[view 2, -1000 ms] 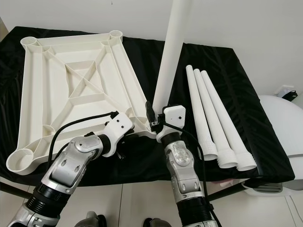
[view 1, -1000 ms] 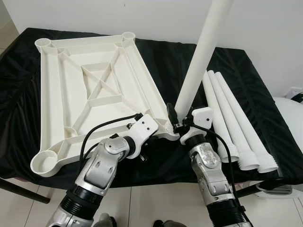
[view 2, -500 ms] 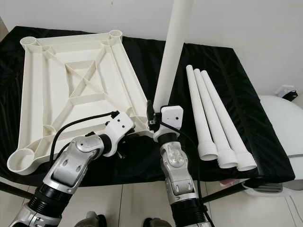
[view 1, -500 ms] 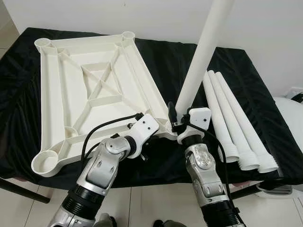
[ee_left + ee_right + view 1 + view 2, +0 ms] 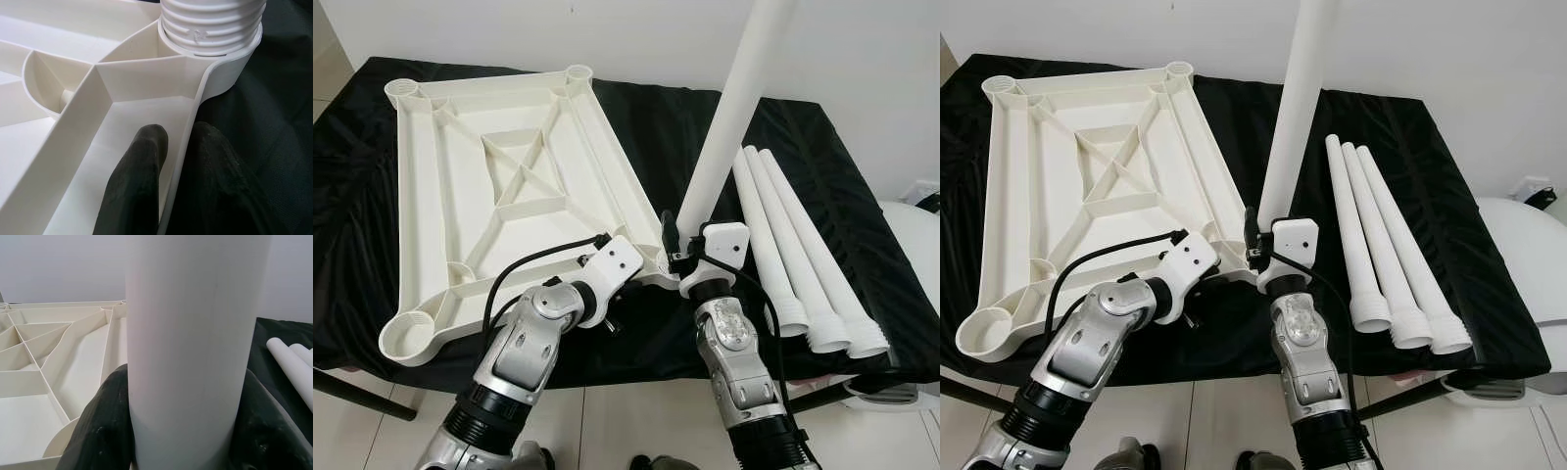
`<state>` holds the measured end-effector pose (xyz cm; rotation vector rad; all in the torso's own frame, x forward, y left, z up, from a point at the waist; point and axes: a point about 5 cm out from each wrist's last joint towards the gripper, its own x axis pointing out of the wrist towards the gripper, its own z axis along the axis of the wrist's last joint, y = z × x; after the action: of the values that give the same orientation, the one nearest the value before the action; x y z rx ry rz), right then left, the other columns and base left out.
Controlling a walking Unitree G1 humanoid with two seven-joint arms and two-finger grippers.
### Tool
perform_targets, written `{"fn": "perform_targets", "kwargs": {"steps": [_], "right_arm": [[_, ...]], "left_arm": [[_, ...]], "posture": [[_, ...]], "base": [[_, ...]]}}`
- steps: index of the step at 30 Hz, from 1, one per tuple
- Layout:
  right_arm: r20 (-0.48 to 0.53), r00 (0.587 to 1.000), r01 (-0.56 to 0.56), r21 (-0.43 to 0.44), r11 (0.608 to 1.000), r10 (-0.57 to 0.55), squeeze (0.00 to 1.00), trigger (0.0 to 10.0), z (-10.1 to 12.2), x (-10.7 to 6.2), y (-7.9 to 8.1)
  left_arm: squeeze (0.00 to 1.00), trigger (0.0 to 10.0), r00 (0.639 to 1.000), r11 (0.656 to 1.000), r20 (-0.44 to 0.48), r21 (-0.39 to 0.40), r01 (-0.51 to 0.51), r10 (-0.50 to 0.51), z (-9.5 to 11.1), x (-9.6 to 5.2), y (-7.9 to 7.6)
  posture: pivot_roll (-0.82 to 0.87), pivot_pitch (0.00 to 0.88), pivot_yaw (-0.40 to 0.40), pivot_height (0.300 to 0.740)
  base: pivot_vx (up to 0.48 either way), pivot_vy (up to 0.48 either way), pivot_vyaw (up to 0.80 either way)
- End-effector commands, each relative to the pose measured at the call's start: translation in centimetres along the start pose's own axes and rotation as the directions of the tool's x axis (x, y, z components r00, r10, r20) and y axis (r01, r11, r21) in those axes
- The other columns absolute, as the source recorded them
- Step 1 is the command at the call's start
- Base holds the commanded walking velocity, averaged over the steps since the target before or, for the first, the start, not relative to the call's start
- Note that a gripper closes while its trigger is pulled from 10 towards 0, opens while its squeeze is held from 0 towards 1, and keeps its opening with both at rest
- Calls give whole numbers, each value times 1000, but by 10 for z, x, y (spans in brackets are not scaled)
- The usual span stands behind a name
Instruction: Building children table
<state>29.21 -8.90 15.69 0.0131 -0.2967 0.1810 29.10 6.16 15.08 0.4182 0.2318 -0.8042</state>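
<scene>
The white tabletop point(image 5: 431, 196) lies upside down on a black-covered table, ribs facing up. One white leg point(image 5: 729, 117) stands upright in its near right corner socket point(image 5: 230, 73), and the threaded end point(image 5: 210, 24) sits in the socket. My right gripper point(image 5: 680, 247) is shut on this leg just above the socket, with a black finger point(image 5: 105, 431) pressing on each side. My left gripper point(image 5: 631, 272) is shut on the tabletop's rim point(image 5: 183, 147) just beside that corner, one finger point(image 5: 142, 181) inside the rim and one outside.
Three spare white legs point(image 5: 793, 235) lie side by side on the black cloth point(image 5: 666, 127) at the right. Open sockets sit at the other corners point(image 5: 401, 338), point(image 5: 401, 90), point(image 5: 578, 73). A white rounded object point(image 5: 915, 255) stands past the table's right edge. Tiled floor lies below the front edge.
My right forearm has swung a little to the left while still holding the leg, which stays in the socket. The left arm and tabletop have not moved.
</scene>
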Motion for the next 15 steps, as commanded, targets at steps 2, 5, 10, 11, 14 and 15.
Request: {"fn": "perform_targets", "kwargs": {"steps": [2,5,10,11,14,15], "right_arm": [[-147,988,-43,15,999,44,0,10000,-28,-14,18],[-148,988,-42,15,999,44,0,10000,-28,-14,18],[-146,988,-44,10,999,45,0,10000,-28,-14,17],[-144,988,-45,9,999,46,0,10000,-28,-14,17],[-143,989,-46,8,999,47,0,10000,-28,-14,17],[-141,989,-47,6,999,47,0,10000,-27,-14,17]], "left_arm": [[0,10000,987,988,55,-10,-154,154,12,1,10],[0,10000,986,988,54,-10,-155,155,12,1,10],[0,10000,986,988,56,-11,-157,157,12,1,10],[0,10000,986,988,57,-11,-156,157,13,1,10],[0,10000,986,988,57,-10,-156,157,13,2,10],[0,10000,986,988,57,-10,-157,157,13,2,10]], "posture": [[-13,124,-85,740],[-14,122,-86,740],[-14,118,-87,740],[-14,117,-88,740],[-14,117,-88,740],[-15,118,-88,740]], "base": [[0,0,0],[0,0,0],[0,0,0],[0,0,0],[0,0,0],[0,0,0]]}}
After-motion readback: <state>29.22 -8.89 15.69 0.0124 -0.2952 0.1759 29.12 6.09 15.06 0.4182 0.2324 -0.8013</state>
